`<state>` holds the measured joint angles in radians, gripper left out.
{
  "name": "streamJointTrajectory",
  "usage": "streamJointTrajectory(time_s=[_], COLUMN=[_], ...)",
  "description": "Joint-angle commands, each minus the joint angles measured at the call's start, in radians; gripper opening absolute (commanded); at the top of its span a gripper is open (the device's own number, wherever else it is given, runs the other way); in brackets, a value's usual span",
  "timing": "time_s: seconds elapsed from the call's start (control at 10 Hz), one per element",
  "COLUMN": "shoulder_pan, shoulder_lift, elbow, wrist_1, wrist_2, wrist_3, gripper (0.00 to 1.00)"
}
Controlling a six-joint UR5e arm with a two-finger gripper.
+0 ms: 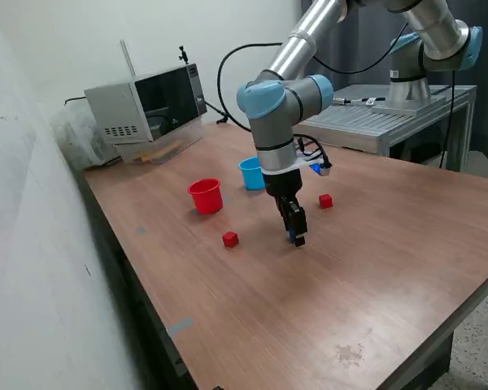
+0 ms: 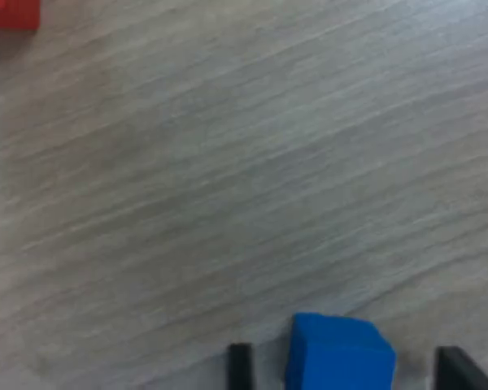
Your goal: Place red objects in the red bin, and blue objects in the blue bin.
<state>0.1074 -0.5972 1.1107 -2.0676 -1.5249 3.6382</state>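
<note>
Counted on the wooden table (image 1: 390,244): two red cubes, one blue cube in sight, two cups. One red cube (image 1: 230,239) sitting toward the exterior view's left of the arm, in front of the red cup (image 1: 206,196); the other red cube (image 1: 325,201) lying on the exterior view's right of the arm, well apart from the first. Light-blue cup (image 1: 251,173) standing upright just beside the red cup, partly hidden behind the arm's wrist; both cups mouth-up, long axis vertical. Gripper (image 1: 297,237) lowered to the tabletop between the two red cubes, pointing straight down. Blue cube (image 2: 339,354) resting flat on the wood between the two dark fingertips (image 2: 239,366), nearer one finger than the other, with a visible gap on each side; claw spread, not touching the cube in the wrist view. Cube turned slightly askew to the line of the fingers, no long axis to speak of, being equal-sided. A red cube's corner (image 2: 10,14) just visible at the edge of the wrist view. Grey microwave (image 1: 146,101) at the table's far end near the wall, well apart from the cups.
</note>
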Motion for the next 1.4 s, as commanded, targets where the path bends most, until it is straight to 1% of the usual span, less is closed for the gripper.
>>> streamJointTrajectory(time_s=[0.0,0.3,0.4,0.5,0.6,0.7,0.8,0.9,1.0,1.1,1.2,1.3], shoulder_pan=[-0.005,-0.006,-0.008,-0.02,-0.052,-0.095,-0.133,-0.184,-0.227,-0.273,-0.338,-0.377], shoulder_lift=[-0.003,-0.045,-0.099,-0.151,-0.211,-0.263,-0.318,-0.366,-0.403,-0.427,-0.45,-0.455], elbow=[0.0,0.001,0.004,0.027,0.061,0.099,0.147,0.197,0.245,0.292,0.346,0.377], wrist_1=[0.0,-0.002,-0.002,-0.002,0.0,0.006,0.01,0.014,0.017,0.041,0.047,0.061], wrist_2=[-0.014,-0.018,-0.034,-0.056,-0.086,-0.101,-0.109,-0.13,-0.17,-0.188,-0.19,-0.192], wrist_3=[-0.001,-0.001,-0.003,-0.003,-0.006,-0.009,-0.01,-0.013,-0.045,-0.067,-0.069,-0.075], gripper=[0.0,0.0,0.0,0.0,0.0,0.0,0.0,0.0,0.0,0.0,0.0,0.0])
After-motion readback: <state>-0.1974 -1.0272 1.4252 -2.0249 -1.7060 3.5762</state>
